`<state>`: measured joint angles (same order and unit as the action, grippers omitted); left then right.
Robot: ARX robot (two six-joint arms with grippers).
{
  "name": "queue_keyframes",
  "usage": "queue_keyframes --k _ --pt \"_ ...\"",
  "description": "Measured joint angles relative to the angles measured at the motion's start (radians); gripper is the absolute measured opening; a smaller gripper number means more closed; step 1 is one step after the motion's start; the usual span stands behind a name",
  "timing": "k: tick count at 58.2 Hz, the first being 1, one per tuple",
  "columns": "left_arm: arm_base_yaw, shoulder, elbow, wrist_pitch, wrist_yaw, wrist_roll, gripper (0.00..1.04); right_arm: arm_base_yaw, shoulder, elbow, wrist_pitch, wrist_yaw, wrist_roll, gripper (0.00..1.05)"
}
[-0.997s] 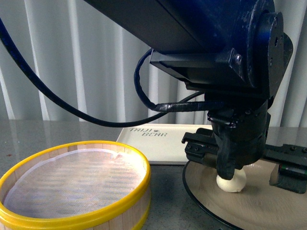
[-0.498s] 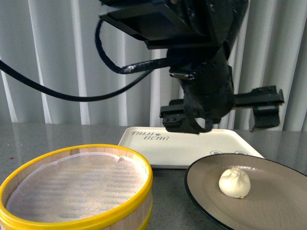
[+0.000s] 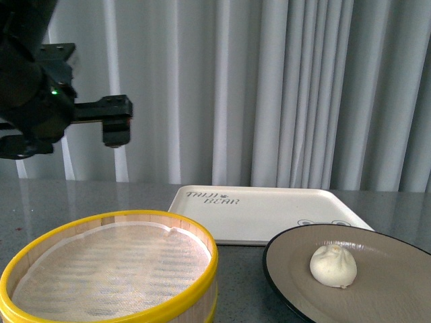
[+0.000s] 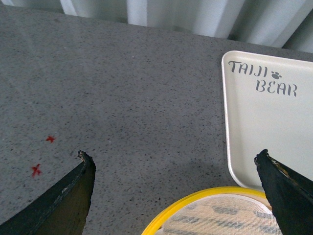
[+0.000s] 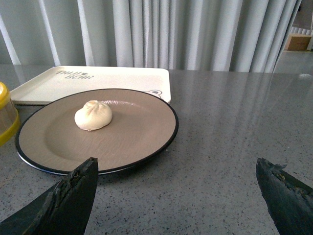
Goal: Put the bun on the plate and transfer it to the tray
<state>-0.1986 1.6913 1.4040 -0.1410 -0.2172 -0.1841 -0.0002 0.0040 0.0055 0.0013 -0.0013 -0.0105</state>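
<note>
bun (image 5: 93, 115) on plate (image 5: 146, 142), off-centre | plate on desk (image 5: 234, 147), just in front of tray (image 3: 256, 208) | my right claw (image 5: 176, 164) wide, empty, facing plate rim: nearer arm | my left claw (image 4: 172, 155) wide, empty, raised by basket (image 3: 155, 306)

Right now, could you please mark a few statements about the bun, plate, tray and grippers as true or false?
1. The bun lies on the plate. True.
2. The plate stands on the tray. False: it rests on the table, in front of the tray.
3. The right gripper grips the bun. False: it is open and empty, apart from the bun.
4. The left gripper is open. True.
5. The tray reads TAIJI BEAR. True.
</note>
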Motion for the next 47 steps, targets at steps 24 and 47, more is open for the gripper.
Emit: queue_keyframes --k 24,47 --pt "0.044 -0.253 -0.603 0.808 0.064 0.162 0.47 0.000 0.000 0.000 0.000 0.000 0.000 0.96" --pt "0.119 -0.521 -1.051 0.953 0.135 0.177 0.04 0.000 0.000 0.000 0.000 0.000 0.000 0.96"
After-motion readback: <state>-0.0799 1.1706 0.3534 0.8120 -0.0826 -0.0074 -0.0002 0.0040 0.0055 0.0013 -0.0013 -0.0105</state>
